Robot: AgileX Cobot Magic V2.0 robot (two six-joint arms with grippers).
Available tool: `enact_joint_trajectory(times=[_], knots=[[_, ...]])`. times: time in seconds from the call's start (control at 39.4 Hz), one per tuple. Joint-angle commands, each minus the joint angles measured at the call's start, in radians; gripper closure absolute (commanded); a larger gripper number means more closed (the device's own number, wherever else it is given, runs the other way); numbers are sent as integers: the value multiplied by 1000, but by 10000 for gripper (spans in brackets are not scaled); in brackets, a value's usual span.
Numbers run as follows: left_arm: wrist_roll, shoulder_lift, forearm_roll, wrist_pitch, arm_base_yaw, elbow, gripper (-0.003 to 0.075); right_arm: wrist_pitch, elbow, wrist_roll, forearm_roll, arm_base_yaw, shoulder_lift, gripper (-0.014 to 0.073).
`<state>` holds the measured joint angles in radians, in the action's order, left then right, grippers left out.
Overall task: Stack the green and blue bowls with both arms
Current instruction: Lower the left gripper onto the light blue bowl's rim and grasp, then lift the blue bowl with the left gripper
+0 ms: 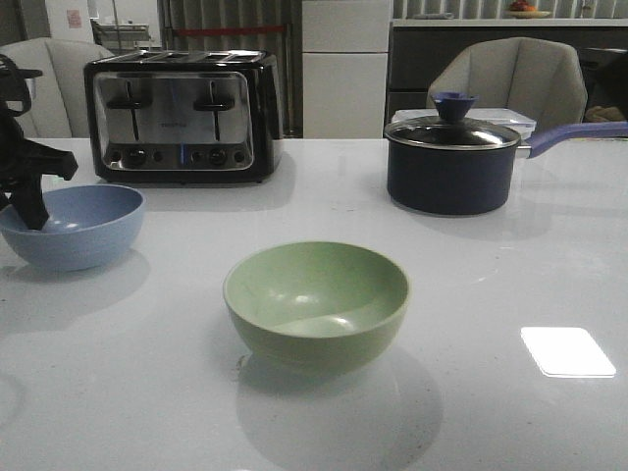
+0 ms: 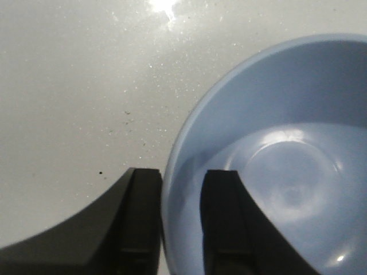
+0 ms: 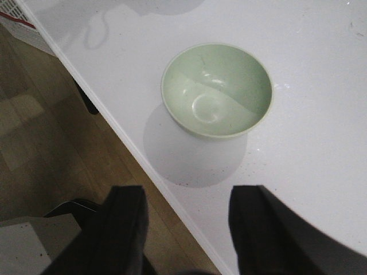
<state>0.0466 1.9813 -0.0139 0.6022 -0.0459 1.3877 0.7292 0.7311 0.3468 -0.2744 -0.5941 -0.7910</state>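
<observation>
The pale green bowl (image 1: 316, 299) stands upright near the table's front middle; in the right wrist view it (image 3: 217, 90) lies ahead of my right gripper (image 3: 186, 192). That gripper is open and empty, and hangs over the table's front edge, out of the front view. The light blue bowl (image 1: 78, 231) sits at the far left of the table. My left gripper (image 1: 29, 211) straddles its near-left rim, with one finger outside and one inside. In the left wrist view the blue bowl (image 2: 287, 172) fills the right part of the frame, and the left gripper (image 2: 182, 172) is closed on its wall.
A black and chrome toaster (image 1: 182, 116) stands at the back left. A dark navy lidded saucepan (image 1: 451, 162) with a purple handle stands at the back right. The white table's edge (image 3: 114, 123) and the wooden floor show in the right wrist view. Chairs stand behind the table.
</observation>
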Motion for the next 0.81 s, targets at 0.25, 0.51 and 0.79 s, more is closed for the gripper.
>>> enact_joint_trajectory(times=[0.25, 0.51, 0.79], knots=[[-1, -79, -6, 16, -5, 31, 627, -57, 28, 4, -6, -2, 7, 148], [1, -224, -8, 63, -18, 31, 627, -60, 28, 4, -6, -2, 7, 148], [87, -416, -59, 158, -94, 31, 627, -65, 28, 4, -6, -2, 6, 148]])
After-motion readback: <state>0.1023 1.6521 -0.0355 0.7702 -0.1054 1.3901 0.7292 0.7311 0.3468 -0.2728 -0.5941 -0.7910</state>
